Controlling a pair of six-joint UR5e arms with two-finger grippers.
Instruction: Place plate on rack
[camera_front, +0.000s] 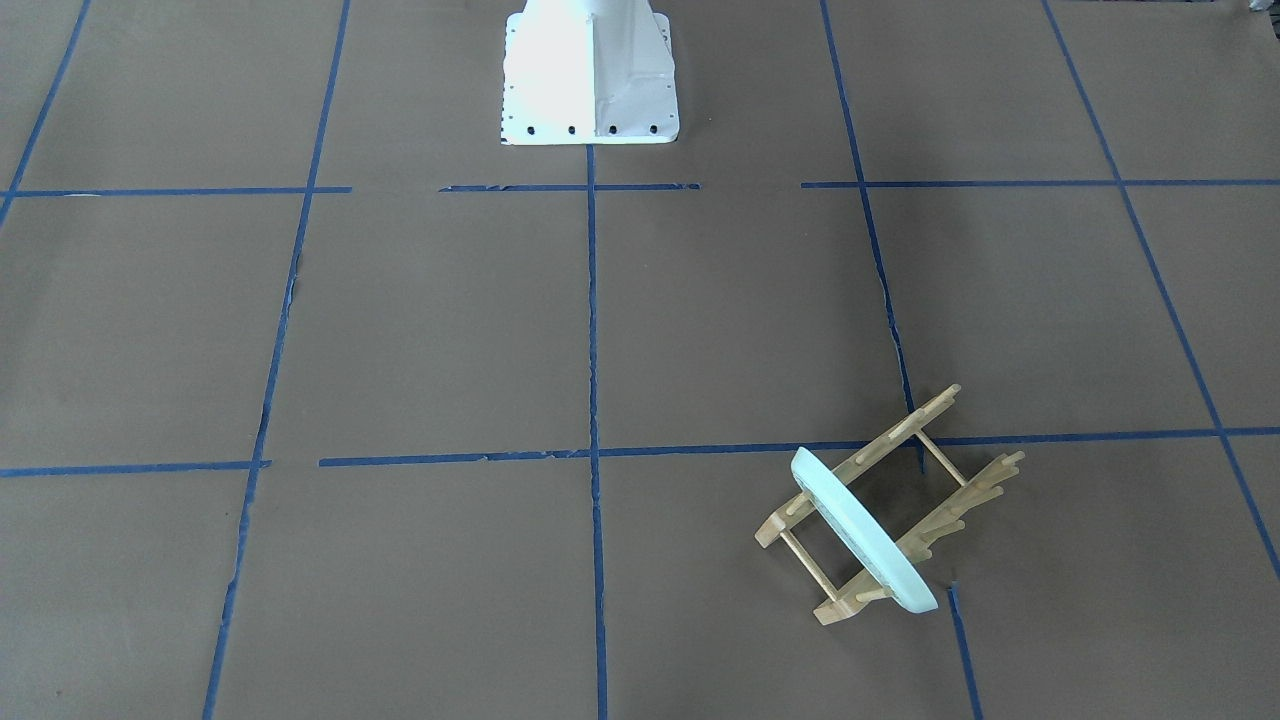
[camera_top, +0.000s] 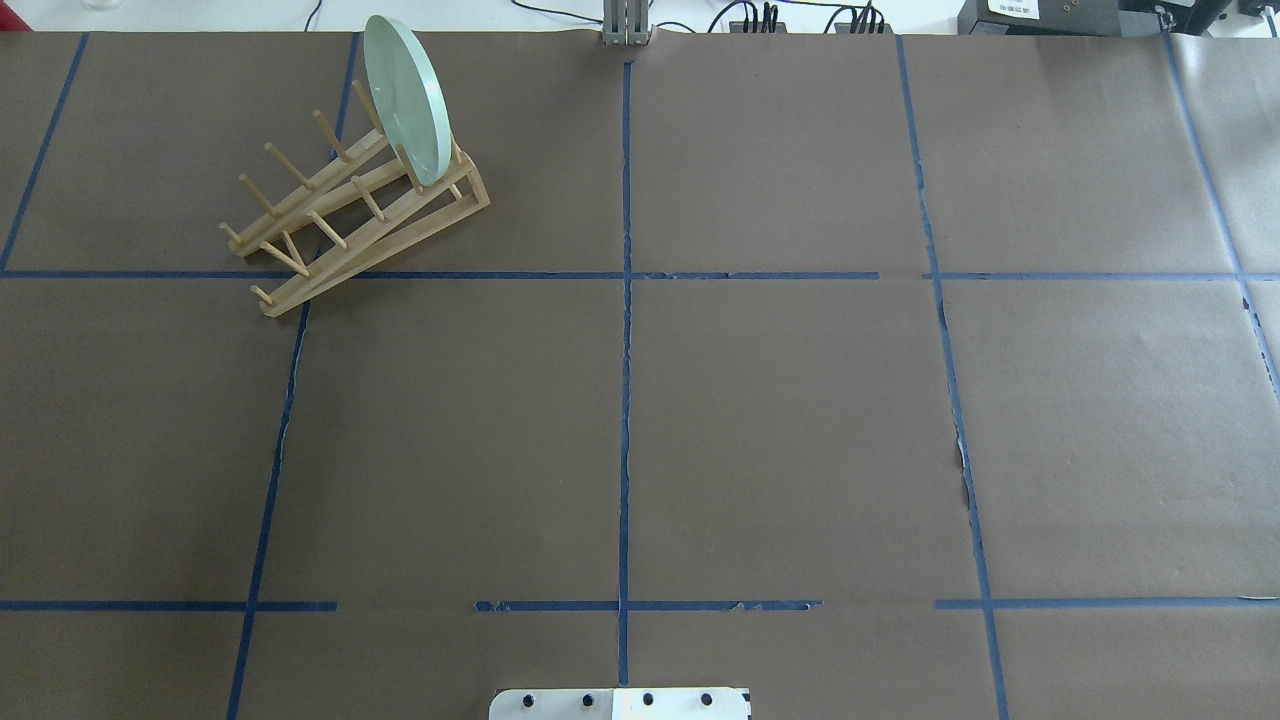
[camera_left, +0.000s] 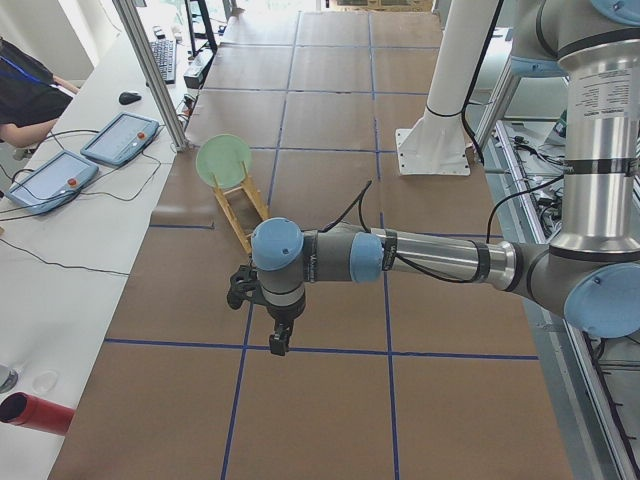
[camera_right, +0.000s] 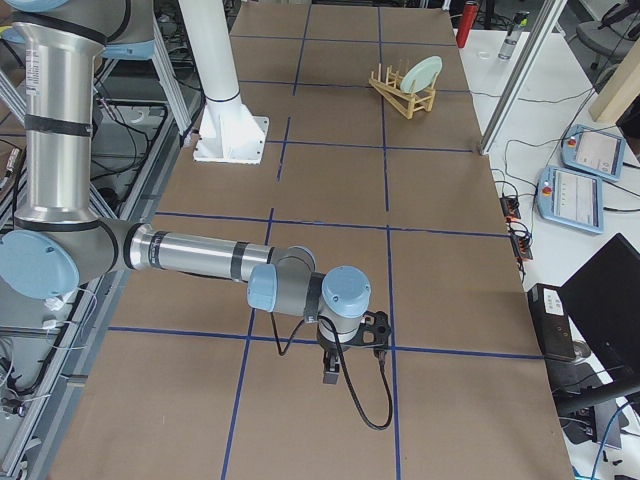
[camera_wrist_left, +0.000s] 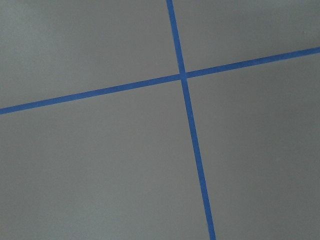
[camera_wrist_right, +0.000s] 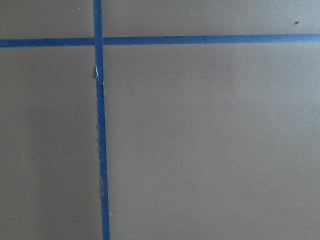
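Observation:
The pale mint-green plate (camera_top: 405, 100) stands on edge in the light wooden rack (camera_top: 330, 235), between the pegs at one end of it, at the far left of the table. Both also show in the front-facing view, plate (camera_front: 862, 530) and rack (camera_front: 935, 405). Neither gripper touches them. My left gripper (camera_left: 270, 320) shows only in the left side view, hanging over the table well short of the rack (camera_left: 245, 215). My right gripper (camera_right: 335, 365) shows only in the right side view, far from the plate (camera_right: 422, 72). I cannot tell if either is open or shut.
The table is brown paper with a blue tape grid. The robot's white base (camera_front: 590, 70) stands at the table's near edge. Beside the table, a bench holds tablets (camera_left: 125, 138) and a red cylinder (camera_left: 40, 413); an operator (camera_left: 25, 95) sits there.

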